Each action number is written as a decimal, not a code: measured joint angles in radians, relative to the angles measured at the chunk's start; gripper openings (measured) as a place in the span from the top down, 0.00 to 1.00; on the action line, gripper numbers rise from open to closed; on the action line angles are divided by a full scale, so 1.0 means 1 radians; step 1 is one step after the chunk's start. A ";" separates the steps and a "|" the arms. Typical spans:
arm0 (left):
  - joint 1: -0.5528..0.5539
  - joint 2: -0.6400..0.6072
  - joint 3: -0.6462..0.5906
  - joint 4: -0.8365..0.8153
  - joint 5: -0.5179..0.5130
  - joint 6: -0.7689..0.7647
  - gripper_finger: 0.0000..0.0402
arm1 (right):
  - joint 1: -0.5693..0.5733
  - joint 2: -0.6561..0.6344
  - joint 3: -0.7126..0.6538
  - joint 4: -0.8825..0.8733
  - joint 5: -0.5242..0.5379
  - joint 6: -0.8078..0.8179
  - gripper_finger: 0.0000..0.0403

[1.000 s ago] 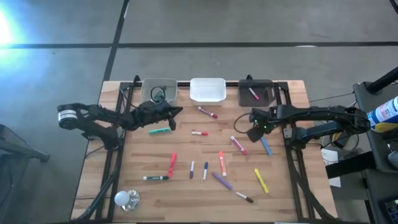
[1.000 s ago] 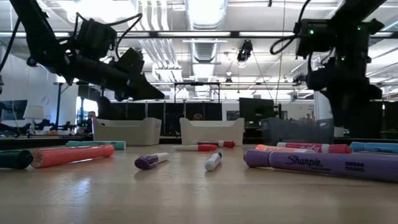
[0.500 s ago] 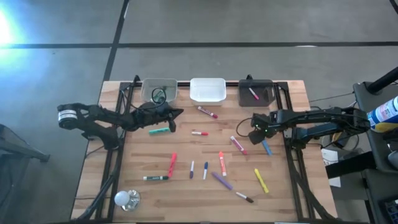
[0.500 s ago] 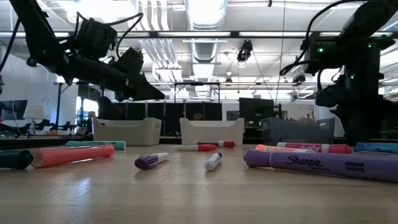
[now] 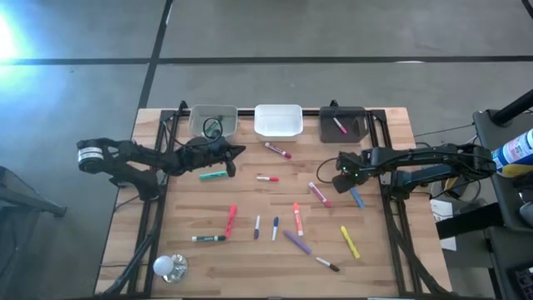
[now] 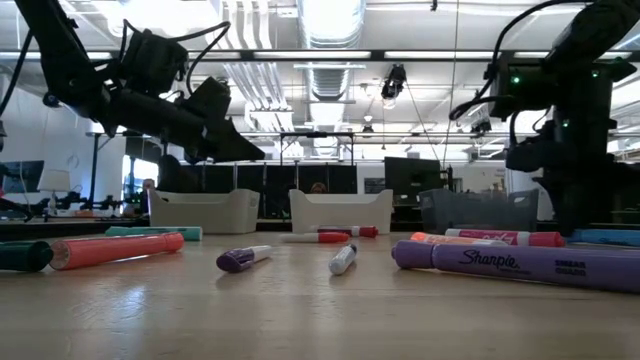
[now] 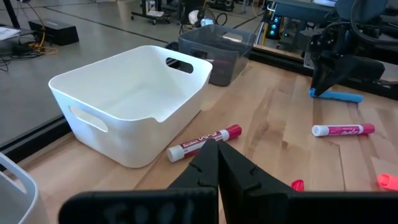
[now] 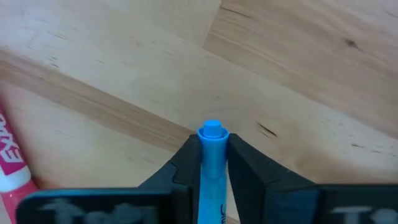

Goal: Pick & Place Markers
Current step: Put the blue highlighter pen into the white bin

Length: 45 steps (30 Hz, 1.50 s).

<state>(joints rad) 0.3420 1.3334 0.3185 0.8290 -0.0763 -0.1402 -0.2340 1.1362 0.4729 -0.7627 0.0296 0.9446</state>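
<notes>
Several markers lie scattered flat on the wooden table (image 5: 250,250), among them a green one (image 5: 213,176), a pink one (image 5: 318,194) and an orange one (image 5: 231,220). One more pink marker lies in the black bin (image 5: 343,123). My right gripper (image 5: 347,184) is down at the table's right side, shut on a blue marker (image 5: 358,198). My left gripper (image 5: 238,151) hangs shut above the table near the clear bin (image 5: 213,122), holding nothing. My right gripper pinches the blue marker between its two fingers (image 8: 185,163), one on each long side, close to the marker's end (image 8: 212,132), which pokes out just past the fingertips. The fingers come down from above. The marker lies on the table.
A white bin (image 5: 278,121) stands between the clear and black bins along the far edge. A white light bulb (image 5: 168,266) rests at the near left corner. More markers, a purple (image 5: 296,242) and a yellow one (image 5: 350,242), lie toward the near edge.
My right gripper has come down toward the table and a little toward its near edge, onto the blue marker. The marker has stayed where it lay.
</notes>
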 joint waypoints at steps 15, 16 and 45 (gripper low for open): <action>0.000 0.000 -0.008 0.001 0.000 -0.008 1.00 | -0.078 0.016 0.327 0.076 0.020 -0.315 0.85; 0.000 0.000 -0.008 0.001 0.000 -0.012 1.00 | -0.097 0.026 0.357 0.104 0.020 -0.364 0.85; 0.000 0.000 -0.012 0.003 0.002 0.007 1.00 | -0.402 1.165 1.501 0.031 -0.265 -1.193 0.85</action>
<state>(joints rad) 0.3420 1.3334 0.3069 0.8322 -0.0746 -0.1334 -0.6363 2.3011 1.9741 -0.7320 -0.2355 -0.2487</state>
